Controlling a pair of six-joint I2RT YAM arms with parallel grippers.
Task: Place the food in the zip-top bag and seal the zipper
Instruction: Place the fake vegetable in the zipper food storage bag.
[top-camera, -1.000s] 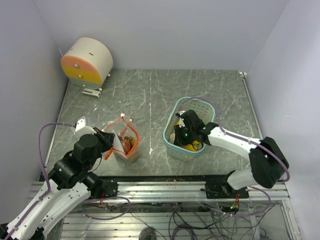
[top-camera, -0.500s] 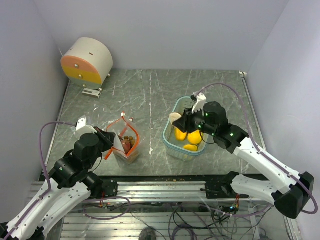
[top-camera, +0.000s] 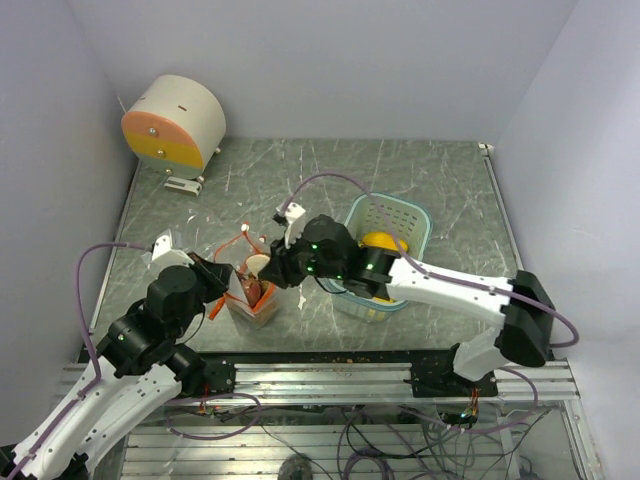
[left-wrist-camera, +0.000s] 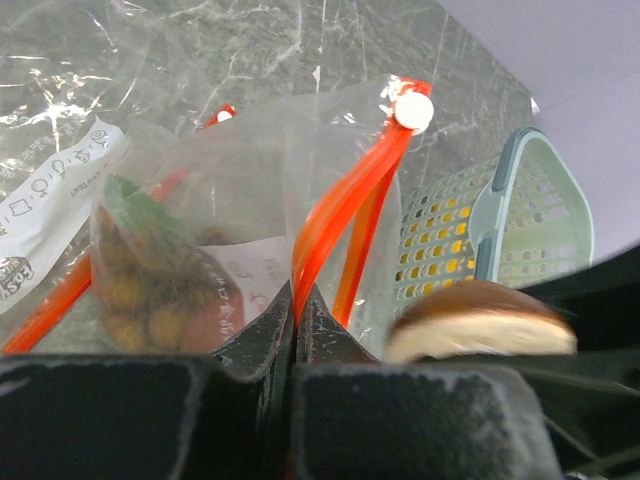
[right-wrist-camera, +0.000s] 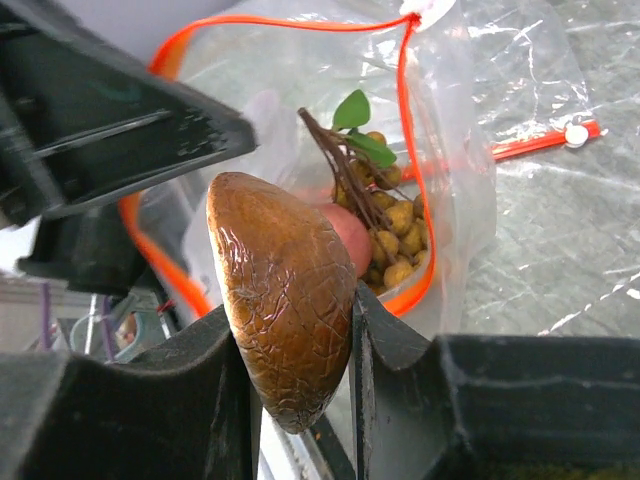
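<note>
Orange zipper strip (left-wrist-camera: 345, 200) of the zip-top bag (top-camera: 250, 295) is pinched flat in the left gripper (left-wrist-camera: 293, 305). Jaws are fully closed on it, at the bag's near-left rim. L arm comes up from near-left of the bag, elbow bent, wrist aimed at the bag's mouth. The mouth stands open.

R arm is stretched across from the right of the bag. Its forearm passes over the near part of the teal basket (top-camera: 400, 215), wrist tipped down twd the bag. Right gripper (right-wrist-camera: 300, 330) sits just over the bag's mouth, gap narrow, clamped on a brown cap-shaped piece (right-wrist-camera: 285, 300) w/ glossy crackled skin and a pale underside in top view. The piece is above the opening; we can't tell if any of it is below the rim.

Inside the bag: bunch of small brown fruits (right-wrist-camera: 392, 240) w/ stem + green leaf (right-wrist-camera: 352, 108), and a reddish round fruit (right-wrist-camera: 348, 235) touching the bunch. White slider (left-wrist-camera: 413, 110) is at the bag's far corner.

Several yellow-orange fruits sit in the basket, right of the bag. L wrist view shows more yellow through the basket holes, count unclear. Cream/orange drum (top-camera: 175, 122) is far-left of the bag, well apart. Bag stands on a grey marble-look table (top-camera: 300, 180).
</note>
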